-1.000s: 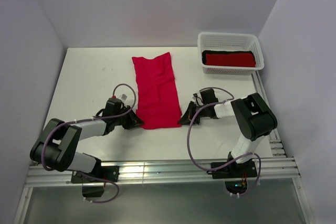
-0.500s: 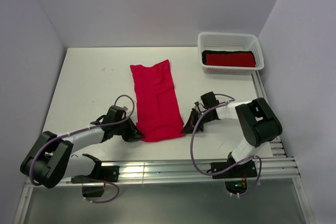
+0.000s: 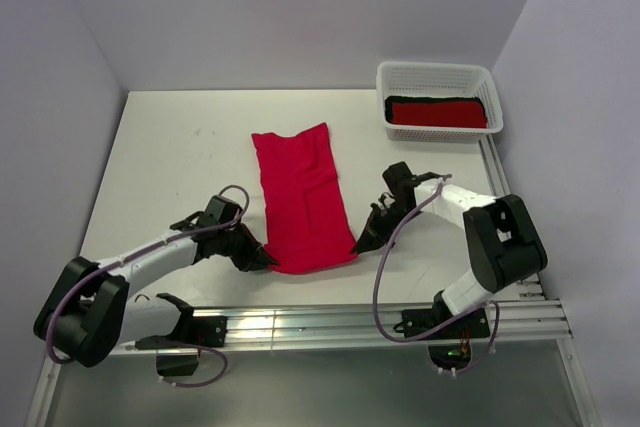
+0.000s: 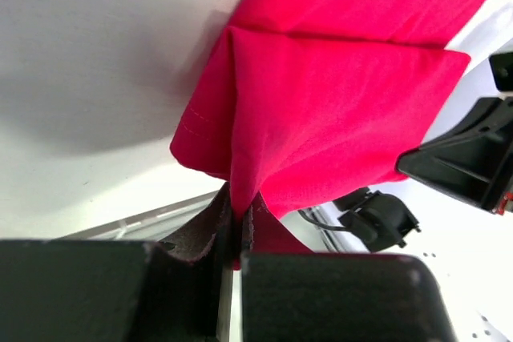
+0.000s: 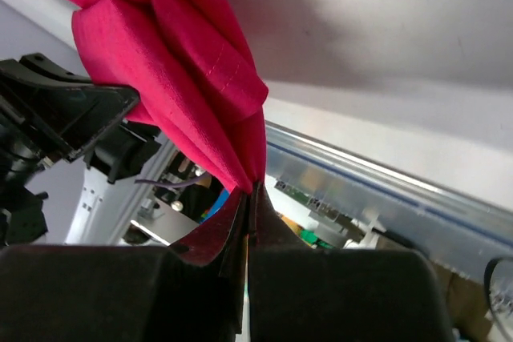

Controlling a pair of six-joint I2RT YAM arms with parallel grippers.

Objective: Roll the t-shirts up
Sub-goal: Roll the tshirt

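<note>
I see one crimson t-shirt (image 3: pixel 300 197), soft matte cloth folded into a long, lightly creased strip, lying mid-way across the smooth white table (image 3: pixel 170 157). My left gripper (image 3: pixel 262 259) is clamped on its near left corner and my right gripper (image 3: pixel 362 244) on its near right corner. Both wrist views show the stitched hem bunched into peaked folds between closed jaws. One white plastic lattice basket (image 3: pixel 438 69) at the far right holds one red bundle (image 3: pixel 437 113) lying on black cloth (image 3: pixel 396 100).

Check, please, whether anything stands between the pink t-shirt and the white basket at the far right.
Nothing visible does: only bare table lies between the t-shirt and the basket. The left fingers and right fingers pinch its near corners.
</note>
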